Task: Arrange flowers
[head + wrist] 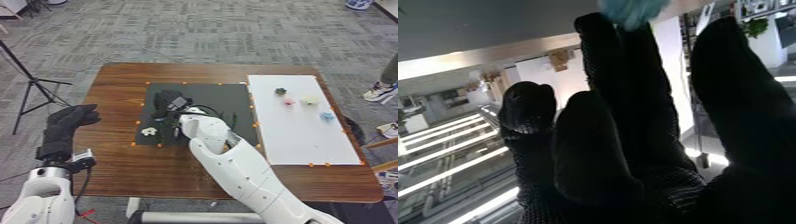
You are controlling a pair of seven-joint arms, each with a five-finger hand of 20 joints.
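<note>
Right hand (165, 100) is over the far left part of the black sheet (202, 89) on the desk (115, 170). Its fingers look extended, with pale blue petals (632, 11) at the tips in the wrist view. Left hand (69, 121) is off to the left, fingers closed.

Loose heads on the white board (306, 145): dark green (281, 91), pink (289, 101), cream (309, 100), blue flower (327, 117). White flower (148, 131) lies near the sheet's left edge.

Risks: slack contact could let the petals slip or turn; the forearm, low across the sheet, might nudge green stems (234, 120) (light, probably easily rolled).

Unclear — whether the fingers grip or merely touch the petals; what lies beneath palm and forearm. Petals cut off by the wrist view's edge.
</note>
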